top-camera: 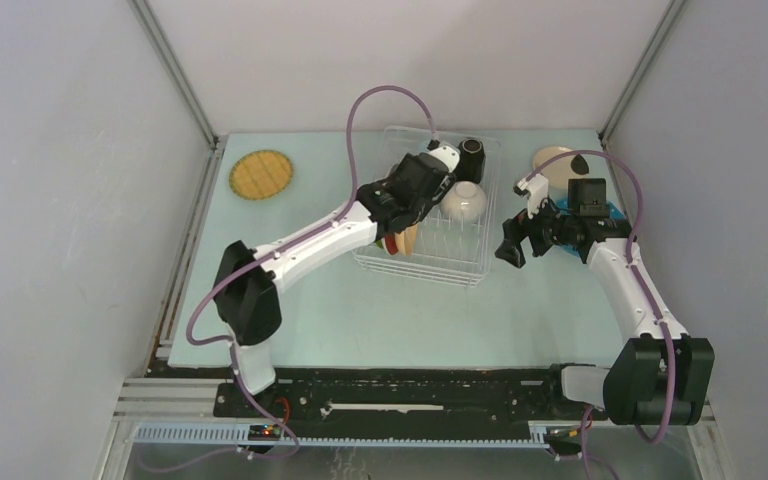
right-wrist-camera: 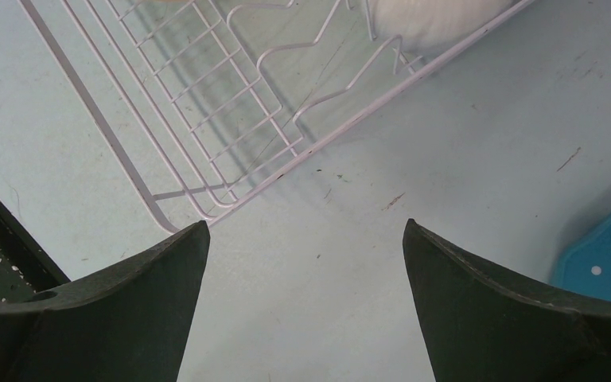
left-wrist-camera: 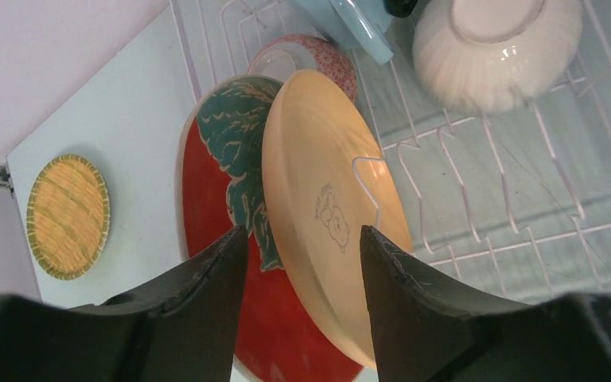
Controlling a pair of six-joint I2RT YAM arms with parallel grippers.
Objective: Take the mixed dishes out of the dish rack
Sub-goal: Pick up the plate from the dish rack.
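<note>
Left gripper (left-wrist-camera: 302, 232), jaws spread, straddles a cream plate (left-wrist-camera: 326, 199) half-hiding a red floral plate (left-wrist-camera: 211, 199) in the dish rack (top-camera: 420, 272) at the bench's far edge; right gripper (right-wrist-camera: 306, 229) hangs open beside it, a blue dotted plate (right-wrist-camera: 609, 259) cut off.

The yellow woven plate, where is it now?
In the top external view the yellow woven plate lies flat on the table near its far left corner, left of the dish rack and apart from it.

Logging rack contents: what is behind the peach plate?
Behind the peach plate stands a red plate with green leaves, its right part covered. Farther back, a pink-speckled bowl shows partly.
</note>
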